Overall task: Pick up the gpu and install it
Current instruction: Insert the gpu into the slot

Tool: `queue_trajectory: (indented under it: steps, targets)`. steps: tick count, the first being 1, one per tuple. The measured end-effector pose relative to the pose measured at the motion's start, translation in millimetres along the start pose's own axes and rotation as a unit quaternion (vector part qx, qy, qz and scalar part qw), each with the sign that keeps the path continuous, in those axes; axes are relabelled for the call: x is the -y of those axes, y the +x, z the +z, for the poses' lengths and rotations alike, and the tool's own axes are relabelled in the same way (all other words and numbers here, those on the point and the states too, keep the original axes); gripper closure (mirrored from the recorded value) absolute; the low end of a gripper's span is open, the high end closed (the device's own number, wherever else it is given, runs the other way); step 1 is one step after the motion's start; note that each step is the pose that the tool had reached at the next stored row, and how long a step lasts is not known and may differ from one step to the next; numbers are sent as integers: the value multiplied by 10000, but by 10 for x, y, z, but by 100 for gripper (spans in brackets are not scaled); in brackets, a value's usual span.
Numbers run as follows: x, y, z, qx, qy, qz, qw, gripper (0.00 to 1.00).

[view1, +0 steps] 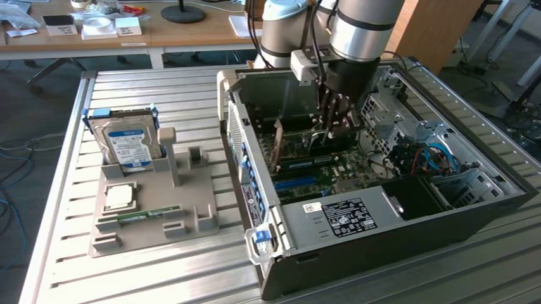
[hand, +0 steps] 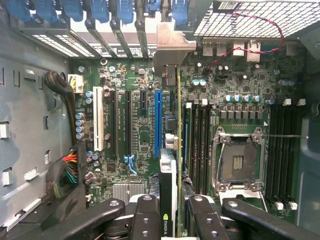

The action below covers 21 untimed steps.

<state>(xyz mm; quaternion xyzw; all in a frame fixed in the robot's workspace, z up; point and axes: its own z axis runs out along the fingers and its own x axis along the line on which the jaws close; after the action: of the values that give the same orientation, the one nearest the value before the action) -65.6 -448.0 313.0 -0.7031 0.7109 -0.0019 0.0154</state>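
Observation:
The gpu (hand: 169, 175) appears edge-on in the wrist view as a thin green board with a dark cooler, its silver end bracket (hand: 172, 45) pointing at the case's rear slot openings. My gripper (hand: 172, 220) is shut on it, one black finger (hand: 146, 216) on each side. The card hangs over the motherboard, just beside the long blue slot (hand: 158, 120). Whether it touches a slot I cannot tell. In the exterior view the gripper (view1: 332, 126) reaches down into the open computer case (view1: 372, 253), with the gpu (view1: 298, 137) below it.
On the exterior view's left a grey fixture (view1: 156, 218) holds a hard drive (view1: 127, 142) upright, a CPU (view1: 118, 195) and a RAM stick (view1: 148, 214). Inside the case are the power supply (view1: 343, 217), drive cages (view1: 406, 126), a CPU socket (hand: 237, 162) and cable bundles (hand: 62, 175).

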Motion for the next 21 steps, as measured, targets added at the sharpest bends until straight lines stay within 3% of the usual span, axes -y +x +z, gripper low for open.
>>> queue_trajectory:
  steps: [21]
  targets:
    - [-2, 1, 57, 0, 0, 0, 10000, 73]
